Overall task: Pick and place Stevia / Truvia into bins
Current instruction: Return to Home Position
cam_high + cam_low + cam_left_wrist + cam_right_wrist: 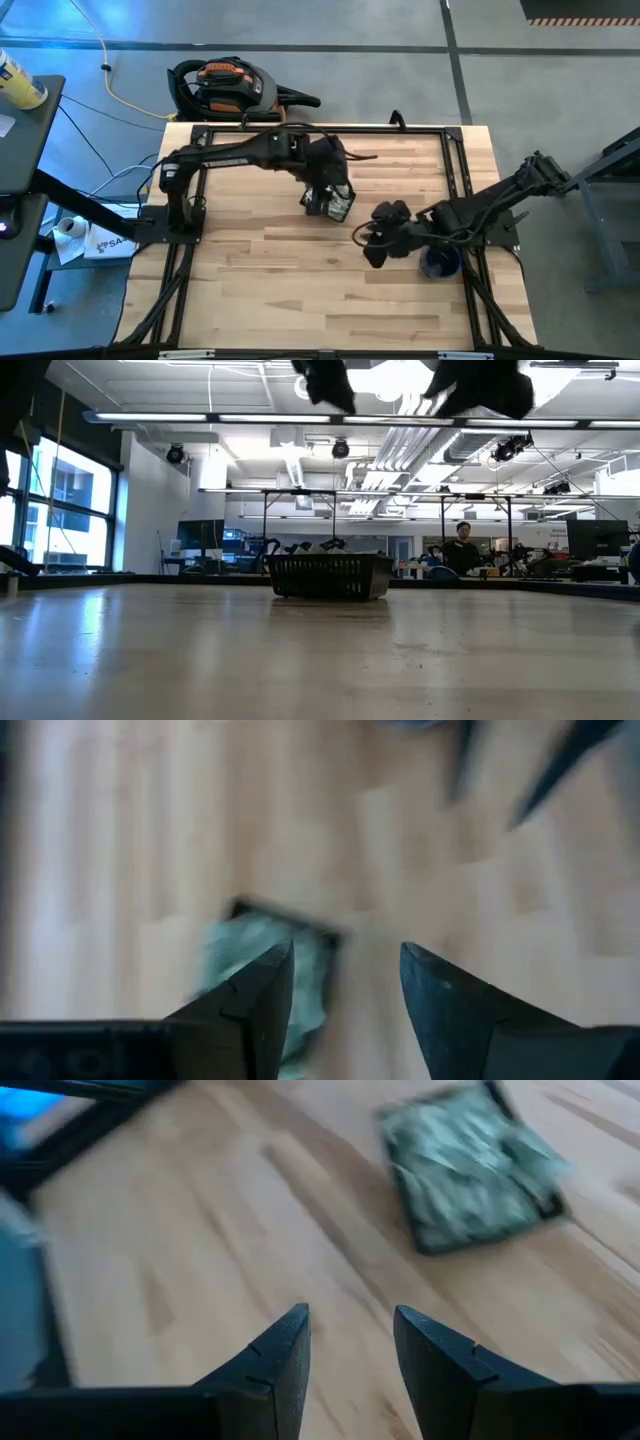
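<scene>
The dark slatted basket (338,206) stands near the table's middle, and the low view shows it resting flat on its base (330,576). Pale green Stevia sachets (468,1172) fill it; they also show in the left wrist view (245,960). My left gripper (346,995) hangs open above the basket's far left side (322,193), with nothing between its fingers. My right gripper (350,1345) is open and holds nothing. It hovers over bare wood to the right of the basket and nearer the front edge (370,240). Both grippers are high above the table in the low view.
A dark blue mug (440,264) stands under the right arm near the table's right side. A black metal frame (455,160) borders the tabletop. Bare wood (280,290) stretches from the basket to the near edge.
</scene>
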